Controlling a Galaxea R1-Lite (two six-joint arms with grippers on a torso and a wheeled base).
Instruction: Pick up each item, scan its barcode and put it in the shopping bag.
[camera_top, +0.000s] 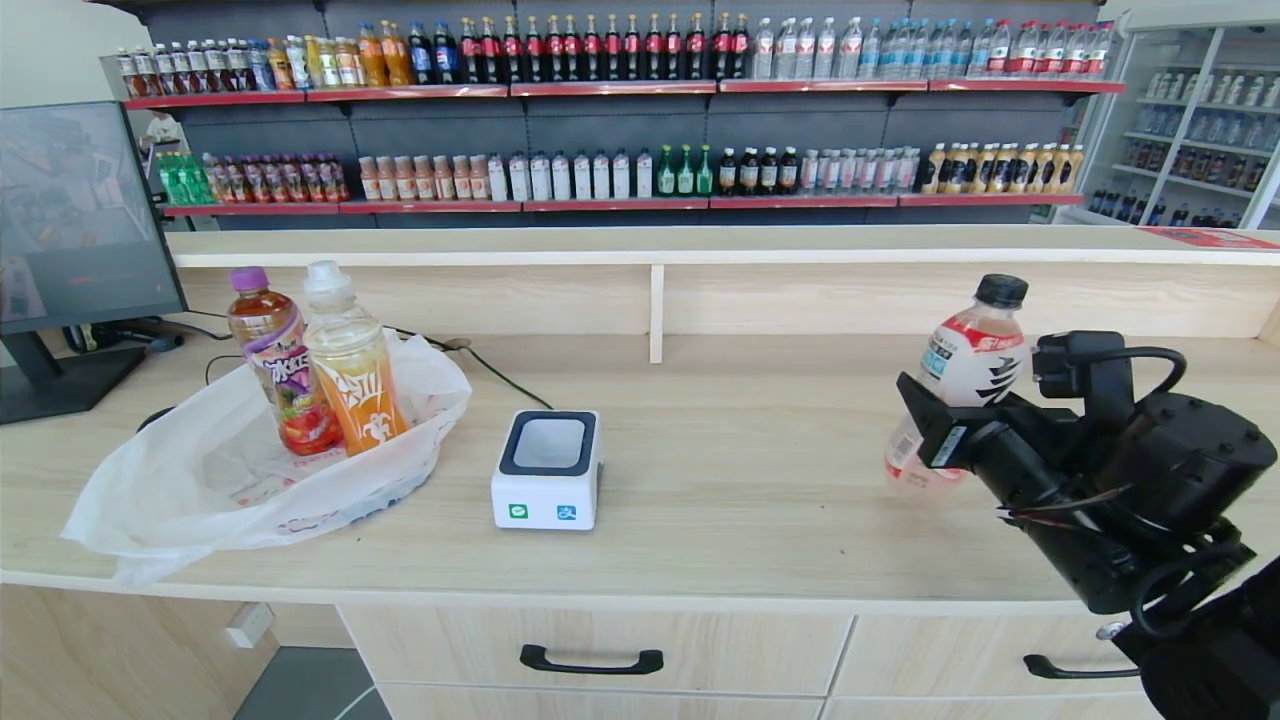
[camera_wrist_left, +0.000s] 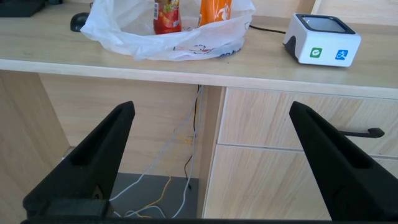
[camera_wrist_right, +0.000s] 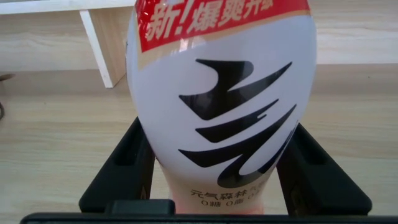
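Right pincer (camera_wrist_right: 219, 130) is clamped on the white bottle (camera_top: 965, 365), around the middle of its body, at the right end of the bench (camera_top: 760, 480). Long axis near upright, black cap up. Scanner (camera_top: 548, 468) lies to its left, window facing up. Shopping bag (camera_top: 150, 480) is further left, two drink bottles (camera_top: 352, 380) standing in it. Left pincer (camera_wrist_left: 211, 107) is spread open, empty, below the bench edge. Bottle is smooth, glossy, rounded plastic; bag is thin crinkled film.
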